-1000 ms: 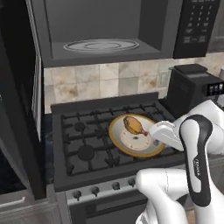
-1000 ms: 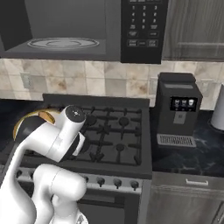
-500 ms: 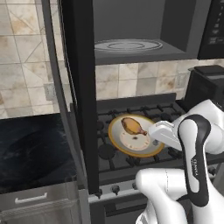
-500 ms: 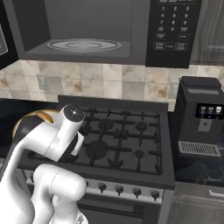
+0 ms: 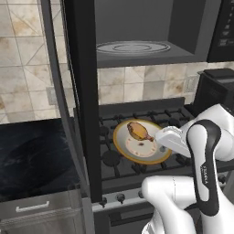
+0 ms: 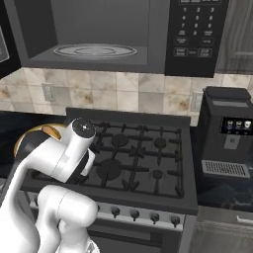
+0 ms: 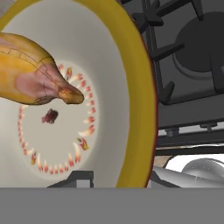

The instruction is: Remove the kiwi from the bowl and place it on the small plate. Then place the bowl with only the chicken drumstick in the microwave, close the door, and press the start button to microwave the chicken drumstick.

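Left base view: the claw [image 5: 161, 137] is clamped on the right rim of the bowl [image 5: 137, 147], chicken drumstick [image 5: 140, 131] inside, above the stove [image 5: 109, 160].

Right base view: microwave [image 6: 94, 52] cavity open above.

Hand view: rim pinched; lift level, avoiding tipping.

Cream bowl [image 5: 137, 148] with golden-tan rim, golden-brown chicken drumstick [image 5: 139, 131], black microwave [image 6: 148, 34], beige tiles [image 6: 128, 94]
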You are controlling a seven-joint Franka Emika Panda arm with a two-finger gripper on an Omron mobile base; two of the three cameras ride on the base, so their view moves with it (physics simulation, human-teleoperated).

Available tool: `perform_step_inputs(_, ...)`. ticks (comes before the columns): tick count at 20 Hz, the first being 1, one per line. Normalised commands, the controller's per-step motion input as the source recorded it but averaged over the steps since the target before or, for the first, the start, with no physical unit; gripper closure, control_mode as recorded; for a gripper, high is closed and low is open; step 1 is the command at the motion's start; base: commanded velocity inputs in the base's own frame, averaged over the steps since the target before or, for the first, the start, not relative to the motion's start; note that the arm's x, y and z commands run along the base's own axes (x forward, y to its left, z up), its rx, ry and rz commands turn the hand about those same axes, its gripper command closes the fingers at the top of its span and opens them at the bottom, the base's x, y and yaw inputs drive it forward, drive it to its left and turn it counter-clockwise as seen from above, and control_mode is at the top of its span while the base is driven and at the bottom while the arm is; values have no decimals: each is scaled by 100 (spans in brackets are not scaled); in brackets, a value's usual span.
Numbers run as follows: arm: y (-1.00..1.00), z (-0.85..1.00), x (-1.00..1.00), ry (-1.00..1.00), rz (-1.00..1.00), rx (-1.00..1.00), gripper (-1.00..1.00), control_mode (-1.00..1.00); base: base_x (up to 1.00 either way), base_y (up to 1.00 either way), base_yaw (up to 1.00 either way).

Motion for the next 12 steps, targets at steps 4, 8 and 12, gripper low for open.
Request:
perform_step_inputs(4, 0, 0, 0, 0, 0, 0, 100, 100, 34, 0, 1)
perform_step_inputs(8, 0, 0, 0, 0, 0, 0, 100, 100, 12, 0, 3)
perform_step_inputs(12, 0, 0, 0, 0, 0, 0, 100, 100, 5, 0, 0)
